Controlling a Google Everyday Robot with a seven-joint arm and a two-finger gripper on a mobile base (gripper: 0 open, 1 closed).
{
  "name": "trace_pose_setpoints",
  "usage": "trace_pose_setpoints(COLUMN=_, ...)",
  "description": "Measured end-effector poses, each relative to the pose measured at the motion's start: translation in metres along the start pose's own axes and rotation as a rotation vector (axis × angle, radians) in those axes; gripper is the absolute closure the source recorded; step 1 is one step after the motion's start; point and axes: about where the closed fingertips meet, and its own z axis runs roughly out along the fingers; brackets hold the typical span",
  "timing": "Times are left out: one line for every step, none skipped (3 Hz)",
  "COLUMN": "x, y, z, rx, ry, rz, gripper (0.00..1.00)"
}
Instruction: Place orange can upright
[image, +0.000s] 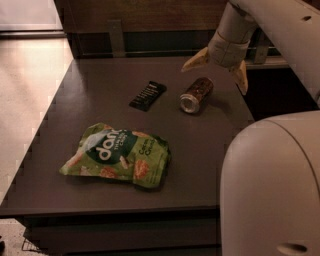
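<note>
The orange can (196, 94) lies on its side on the dark table (100, 200), near the back right, its silver end facing the front. My gripper (218, 72) hangs just above and behind the can, open, with one yellowish finger (195, 60) to the can's left and the other (242, 78) to its right. The fingers are apart from the can and hold nothing.
A flat black wrapped bar (147, 95) lies left of the can. A green snack bag (119, 155) lies at the front middle. My arm's white body (270, 185) fills the lower right. The table's right edge runs close beside the can.
</note>
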Motion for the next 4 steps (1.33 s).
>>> trace_pose_setpoints(x=0.006, y=0.008, z=0.006, rx=0.005, ry=-0.011, rz=0.052, gripper=0.00)
trace_pose_setpoints(x=0.018, y=0.015, z=0.013, rx=-0.010, ry=-0.008, rz=0.103, gripper=0.00)
trace_pose_setpoints(x=0.026, y=0.018, z=0.028, rx=-0.028, ry=0.020, rz=0.128, gripper=0.02)
trace_pose_setpoints(x=0.032, y=0.018, z=0.045, rx=-0.045, ry=0.059, rz=0.134, gripper=0.24)
